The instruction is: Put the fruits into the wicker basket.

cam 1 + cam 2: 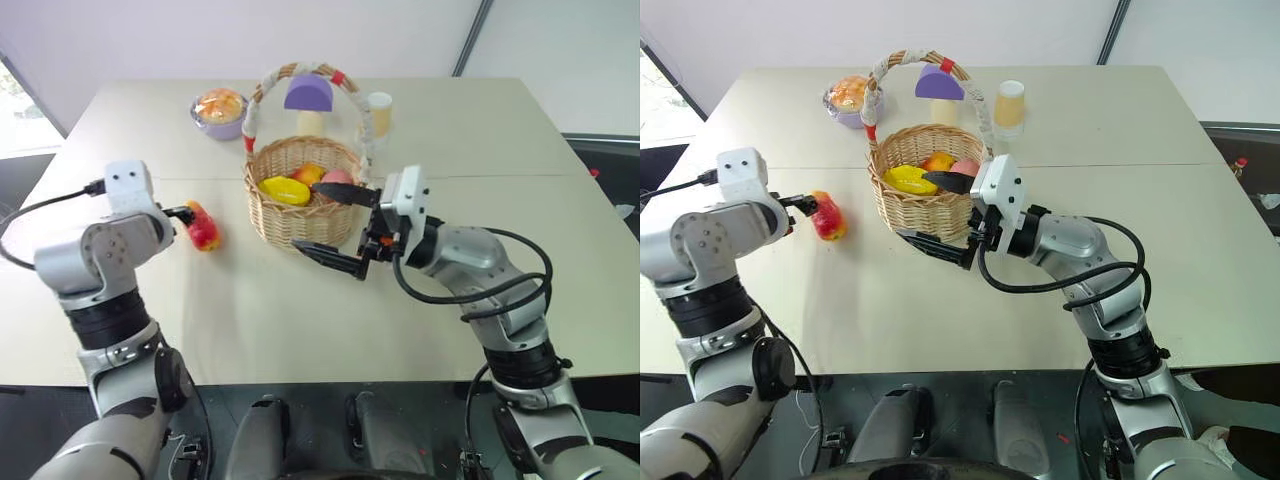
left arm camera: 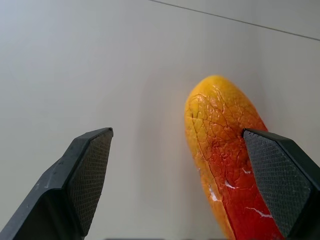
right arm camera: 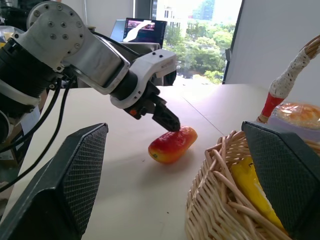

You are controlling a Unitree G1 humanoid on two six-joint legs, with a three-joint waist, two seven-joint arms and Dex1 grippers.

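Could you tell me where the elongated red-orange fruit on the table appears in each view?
Left eye: elongated fruit, left of the wicker basket.
Right eye: again left of the basket.
Left wrist: between the left gripper's open fingers.
Right wrist: centre, beside the basket.
Shared landmark: the basket.

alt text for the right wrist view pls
The left gripper, open, reaches a red-orange fruit lying on the table. Nearer, the wicker basket holds a yellow fruit, framed by the open right gripper's fingers.

No readable text, labels, brand names or numbers appear on anything here. Nothing carries legible signs or writing.
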